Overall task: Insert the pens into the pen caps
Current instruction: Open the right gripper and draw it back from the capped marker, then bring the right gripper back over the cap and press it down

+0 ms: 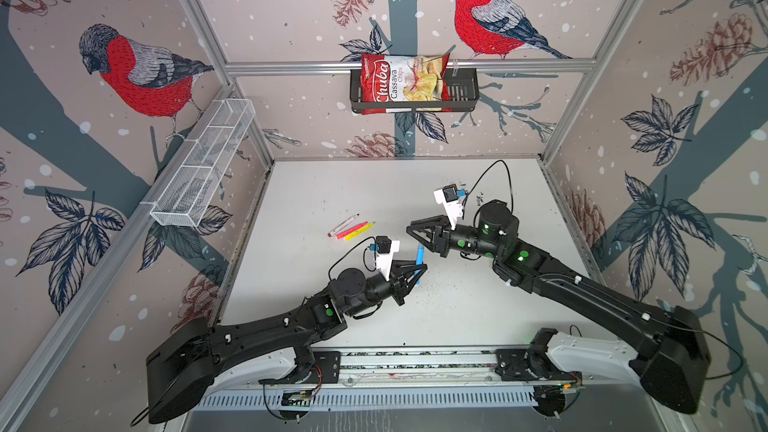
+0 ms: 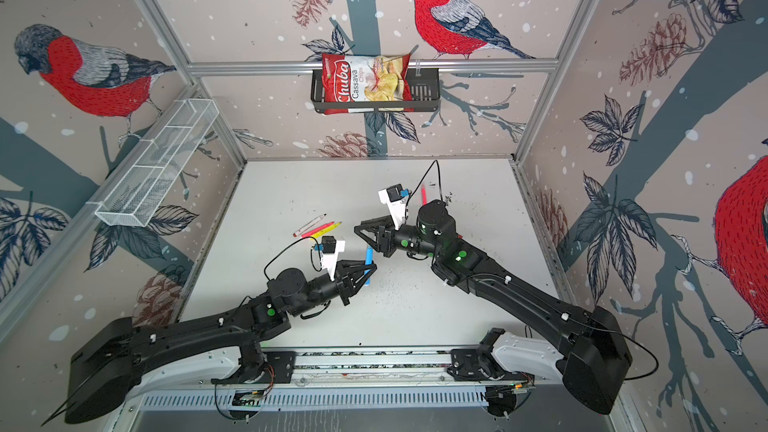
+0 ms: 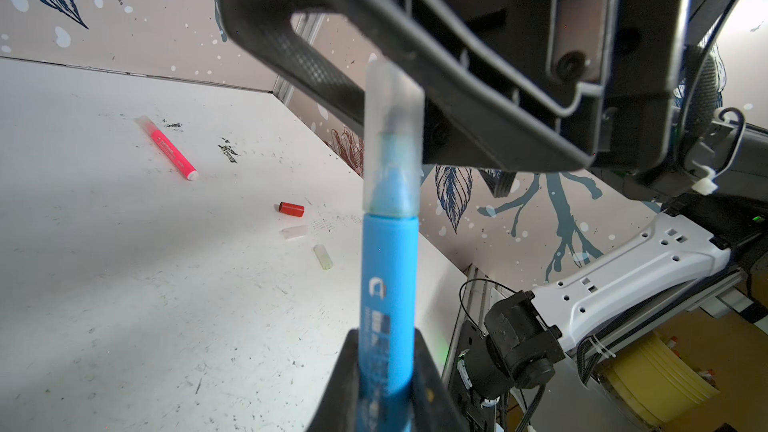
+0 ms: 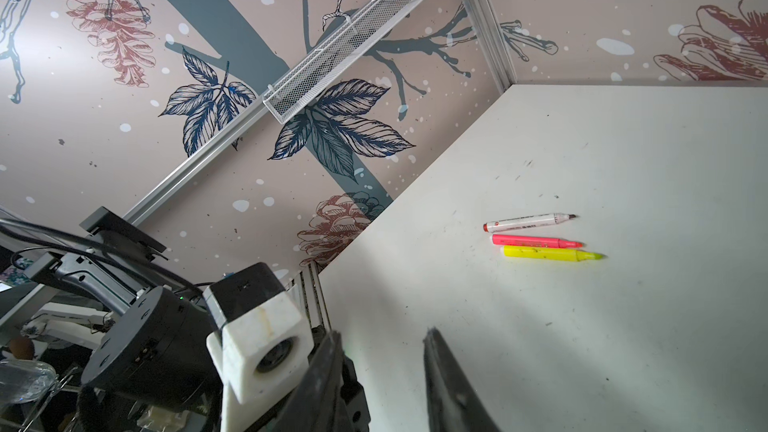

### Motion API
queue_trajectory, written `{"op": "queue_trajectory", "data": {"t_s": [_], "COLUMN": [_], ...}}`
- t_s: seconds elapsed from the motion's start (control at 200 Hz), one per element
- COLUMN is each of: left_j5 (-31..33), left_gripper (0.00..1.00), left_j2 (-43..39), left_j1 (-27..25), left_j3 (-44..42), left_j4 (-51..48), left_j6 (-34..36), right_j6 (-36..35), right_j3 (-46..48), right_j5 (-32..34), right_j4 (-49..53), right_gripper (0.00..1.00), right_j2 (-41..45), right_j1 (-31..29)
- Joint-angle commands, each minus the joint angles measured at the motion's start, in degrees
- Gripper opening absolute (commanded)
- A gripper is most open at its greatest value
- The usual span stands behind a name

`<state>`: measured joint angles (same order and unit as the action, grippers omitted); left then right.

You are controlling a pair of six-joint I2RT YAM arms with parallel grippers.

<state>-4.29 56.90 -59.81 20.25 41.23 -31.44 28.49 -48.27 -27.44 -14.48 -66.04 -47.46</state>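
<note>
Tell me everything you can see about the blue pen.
The blue pen is a slim, matte blue plastic marker with white print on its barrel. A translucent whitish cap sits over its tip, reaching down to the barrel, with blue showing through it. The left gripper is shut on the lower barrel. In both top views the capped end points toward the back wall.
</note>
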Motion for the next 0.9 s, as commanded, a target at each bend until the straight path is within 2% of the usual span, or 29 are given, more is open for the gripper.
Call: {"op": "queue_trajectory", "data": {"t_s": [0.0,0.225,0.485,0.895], "left_j5": [-0.4,0.1,0.4,0.5], "left_gripper": [0.03,0.02,0.02,0.02], "left_j2": [0.0,-0.6,-2.8,-4.9], "left_j1": [0.0,0.0,0.5,3.2], "left_j3": [0.5,0.3,-0.3,0.0], "left_j4": [2.2,2.3,3.6,1.5], "left_j6": [0.9,0.8,-0.2,-0.8], "right_j6": [-0.3,0.3,4.2,6.8], "right_j3": [0.5,2.5,9.2,12.8], "right_j5": [-1.0,-1.8,-0.4,3.5], "right_j4": [-0.9,-1.9,-8.1,-11.6], "right_gripper": [0.29,0.02,0.01,0.0], "right_j2": [0.1,0.3,-1.0,-7.0], "right_j1": [-0.2,-0.5,-4.0,-12.7]}}
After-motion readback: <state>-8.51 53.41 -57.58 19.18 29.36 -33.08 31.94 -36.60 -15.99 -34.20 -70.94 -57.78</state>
